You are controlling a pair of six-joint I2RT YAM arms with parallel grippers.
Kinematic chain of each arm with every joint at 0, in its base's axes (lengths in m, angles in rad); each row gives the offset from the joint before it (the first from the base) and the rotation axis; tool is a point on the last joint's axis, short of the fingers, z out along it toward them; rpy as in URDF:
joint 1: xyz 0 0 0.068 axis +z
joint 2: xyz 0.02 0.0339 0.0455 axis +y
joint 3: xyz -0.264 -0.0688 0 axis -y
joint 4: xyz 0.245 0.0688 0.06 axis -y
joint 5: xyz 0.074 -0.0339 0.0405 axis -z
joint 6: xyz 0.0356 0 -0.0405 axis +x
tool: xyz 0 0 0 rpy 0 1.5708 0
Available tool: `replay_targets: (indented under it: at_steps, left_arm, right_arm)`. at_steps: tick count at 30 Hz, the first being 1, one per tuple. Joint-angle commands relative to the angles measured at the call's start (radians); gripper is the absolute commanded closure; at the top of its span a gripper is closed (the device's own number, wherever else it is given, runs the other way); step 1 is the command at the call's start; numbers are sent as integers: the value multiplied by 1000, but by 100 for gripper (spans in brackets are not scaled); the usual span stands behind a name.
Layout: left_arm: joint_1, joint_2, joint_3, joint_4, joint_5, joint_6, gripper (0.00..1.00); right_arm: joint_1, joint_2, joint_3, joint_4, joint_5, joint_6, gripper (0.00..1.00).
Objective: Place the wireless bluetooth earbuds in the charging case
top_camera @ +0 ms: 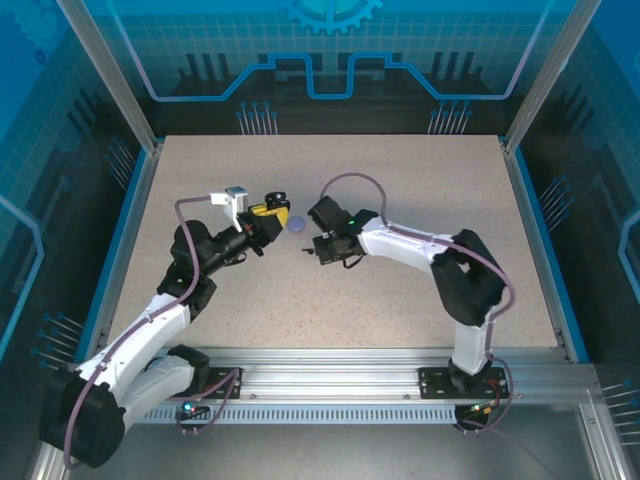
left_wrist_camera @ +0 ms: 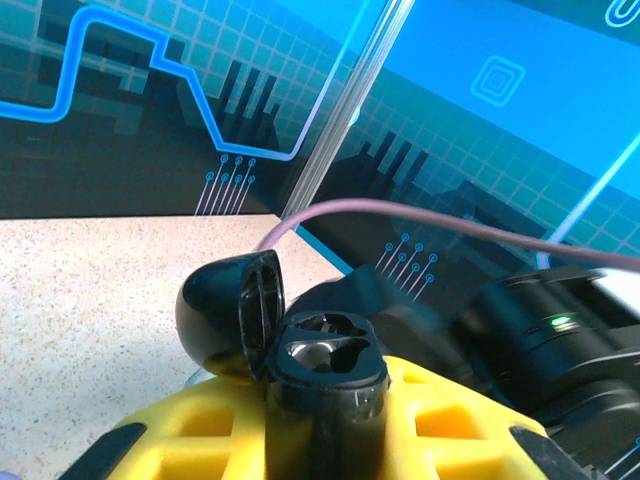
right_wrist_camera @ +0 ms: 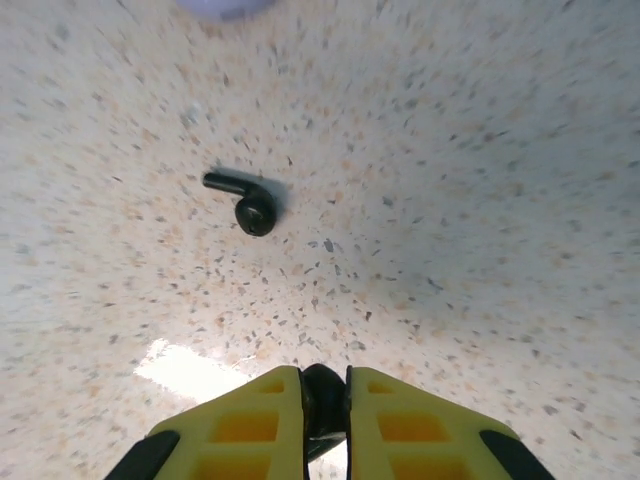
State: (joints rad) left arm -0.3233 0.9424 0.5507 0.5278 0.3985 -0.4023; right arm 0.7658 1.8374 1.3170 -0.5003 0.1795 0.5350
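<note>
No letters, numbers or brand names are showing legibly, the blue back wall (top_camera: pixel 420 60) carrying a wordless gear emblem (top_camera: pixel 330 12) at top centre of the overhead view and the blue panel (left_wrist_camera: pixel 470 160) displaying a nested-square symbol (left_wrist_camera: pixel 498 77) at upper right.

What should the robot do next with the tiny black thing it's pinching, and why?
Probably carry the right gripper over to the open black case that the left gripper holds, and line it up above a well. Its jaws are shut on a small black piece, seemingly an earbud, and both wells look empty.
</note>
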Motion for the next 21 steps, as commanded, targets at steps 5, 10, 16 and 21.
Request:
replay_targets:
  at_steps: [5,10,16,21]
  left_arm:
    - [2,67,3,49,48,-54,93]
    - [-21,136,18,68,63,-66,93]
    - [-72,227,47,90,69,-66,92]
    - [-107,317,72,151,113,-73,92]
  right_arm:
    - [-64,-271,-163,178,7,-32,86]
    - [-102,-428,-241,235,-33,-49,86]
    - [-126,-580,-285,268,-62,-78,86]
    - [-136,-674,-290,276,-82,-95,85]
